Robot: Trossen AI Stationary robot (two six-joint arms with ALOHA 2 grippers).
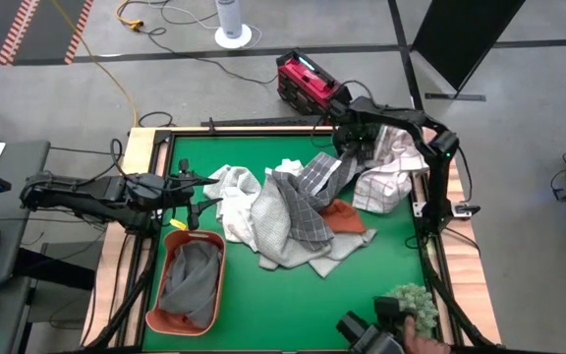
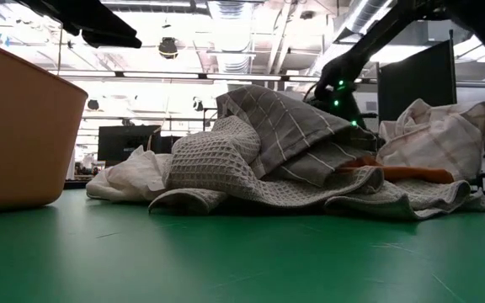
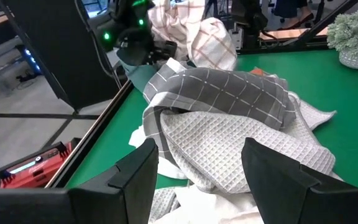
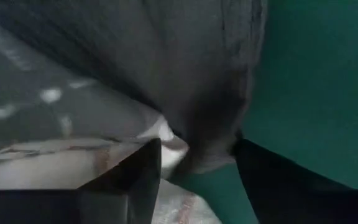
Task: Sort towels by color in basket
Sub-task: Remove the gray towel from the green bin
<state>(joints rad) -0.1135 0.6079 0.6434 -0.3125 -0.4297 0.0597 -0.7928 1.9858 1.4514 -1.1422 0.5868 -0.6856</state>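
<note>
The grey checked cloth towel (image 1: 314, 177) lies atop the towel heap mid-table (image 1: 293, 295). The right hand (image 1: 350, 147) is pressed down at its far edge, fingers spread around a fold. The left hand (image 1: 202, 194) hovers spread and empty beside the heap.

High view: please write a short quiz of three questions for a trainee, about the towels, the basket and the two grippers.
1. True or false: the rust-orange plastic basket holds a plain grey cloth towel.
2. The right gripper is at: A, the basket; B, the grey checked cloth towel on the pile.
3. Fill in: the jaws of the left gripper stand ____.
Key: 1 true; 2 B; 3 open.
</note>
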